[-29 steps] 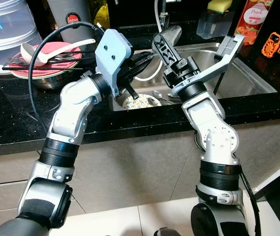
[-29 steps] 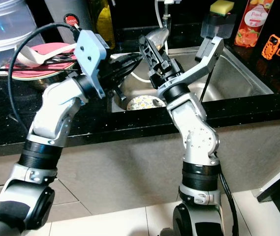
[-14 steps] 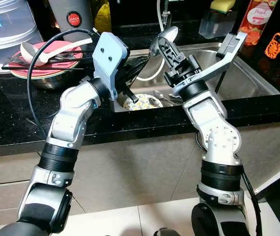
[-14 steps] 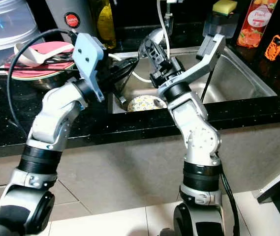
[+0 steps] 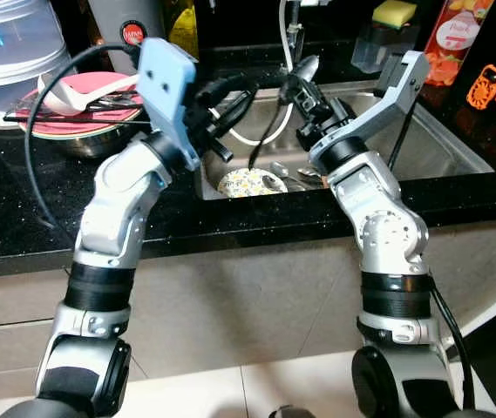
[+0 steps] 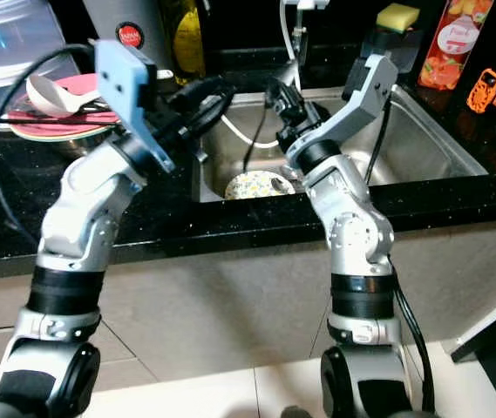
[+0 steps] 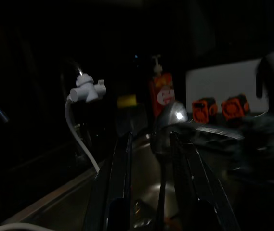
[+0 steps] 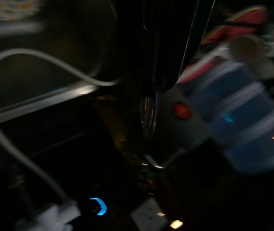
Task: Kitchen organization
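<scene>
a home kitchen. a black speckled stone desk (image 5: 21,218) runs across the scene with a stainless steel sink (image 5: 439,139) set into it, and a tap with a white hose (image 5: 284,35) stands at the far edge. a patterned plate (image 5: 246,182) and some cutlery lie in the sink. on the left, a metal bowl holds a pink plate (image 5: 73,104) and a white ladle (image 5: 56,94), beside a stacked clear container (image 5: 8,52). at the far right stand a sponge (image 5: 392,12) in its holder and a peach-labelled bottle (image 5: 457,35). the floor below is pale tile (image 5: 230,392).
</scene>
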### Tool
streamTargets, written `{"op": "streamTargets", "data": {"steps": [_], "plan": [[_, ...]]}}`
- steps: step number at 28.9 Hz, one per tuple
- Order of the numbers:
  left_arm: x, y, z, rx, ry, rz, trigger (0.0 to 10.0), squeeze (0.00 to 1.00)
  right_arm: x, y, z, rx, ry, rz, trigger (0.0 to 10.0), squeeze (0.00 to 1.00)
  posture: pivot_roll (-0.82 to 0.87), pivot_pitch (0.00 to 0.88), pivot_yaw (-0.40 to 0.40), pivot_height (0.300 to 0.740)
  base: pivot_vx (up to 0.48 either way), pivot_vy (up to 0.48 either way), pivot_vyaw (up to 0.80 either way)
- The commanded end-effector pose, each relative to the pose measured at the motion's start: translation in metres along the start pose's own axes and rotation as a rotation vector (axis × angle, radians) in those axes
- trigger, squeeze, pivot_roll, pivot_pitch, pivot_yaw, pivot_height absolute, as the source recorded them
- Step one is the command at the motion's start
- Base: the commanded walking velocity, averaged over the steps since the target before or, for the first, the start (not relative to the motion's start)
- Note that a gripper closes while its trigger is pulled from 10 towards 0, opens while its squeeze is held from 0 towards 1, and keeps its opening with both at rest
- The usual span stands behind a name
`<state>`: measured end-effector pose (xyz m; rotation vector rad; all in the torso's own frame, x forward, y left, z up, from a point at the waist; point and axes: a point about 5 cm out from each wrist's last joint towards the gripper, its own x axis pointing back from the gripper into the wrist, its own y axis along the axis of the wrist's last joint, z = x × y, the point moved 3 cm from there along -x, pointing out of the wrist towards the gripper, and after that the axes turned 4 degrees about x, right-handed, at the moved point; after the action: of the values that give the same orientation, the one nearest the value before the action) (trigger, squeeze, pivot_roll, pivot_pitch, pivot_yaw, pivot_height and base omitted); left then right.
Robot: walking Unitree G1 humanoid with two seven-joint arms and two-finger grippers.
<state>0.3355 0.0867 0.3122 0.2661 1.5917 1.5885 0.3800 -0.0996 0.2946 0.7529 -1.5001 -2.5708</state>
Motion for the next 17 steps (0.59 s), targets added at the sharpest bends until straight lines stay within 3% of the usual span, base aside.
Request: {"op": "streamTargets", "data": {"steps": [1,6,8,9,10,14,17], "plan": [[0.002,0.001,-0.002,0.033,0.012,-0.008,10.0,0.00,-0.006,0.001,-0.002,0.035,-0.021,-0.013,10.0,0.00,0.05,0.018,-0.057,0.740,0.000,0.000,0.00],[0.007,0.005,-0.002,0.039,0.044,-0.014,10.0,0.00,-0.017,-0.003,-0.010,0.143,-0.062,-0.003,10.0,0.00,0.08,0.036,-0.082,0.740,0.000,0.000,0.00],[0.014,0.007,0.002,0.029,0.079,-0.002,10.0,0.00,-0.026,-0.017,-0.025,0.255,-0.153,0.080,10.0,0.00,0.11,0.055,-0.101,0.740,0.000,0.000,0.00],[0.014,0.007,0.002,0.029,0.079,-0.002,10.0,0.00,-0.026,-0.017,-0.025,0.255,-0.153,0.080,10.0,0.00,0.11,0.055,-0.101,0.740,0.000,0.000,0.00],[0.021,0.008,0.004,0.020,0.109,0.017,10.0,0.00,-0.029,-0.033,-0.043,0.328,-0.252,0.189,10.0,0.00,0.14,0.070,-0.115,0.740,0.000,0.000,0.00],[0.033,0.009,0.003,0.015,0.150,0.047,10.0,0.00,-0.025,-0.053,-0.059,0.346,-0.320,0.279,10.0,0.00,0.19,0.108,-0.143,0.740,0.000,0.000,0.00],[0.037,0.009,0.003,0.010,0.167,0.063,10.0,0.00,-0.023,-0.063,-0.062,0.363,-0.324,0.319,10.0,0.00,0.21,0.119,-0.150,0.740,0.000,0.000,0.00]]}}
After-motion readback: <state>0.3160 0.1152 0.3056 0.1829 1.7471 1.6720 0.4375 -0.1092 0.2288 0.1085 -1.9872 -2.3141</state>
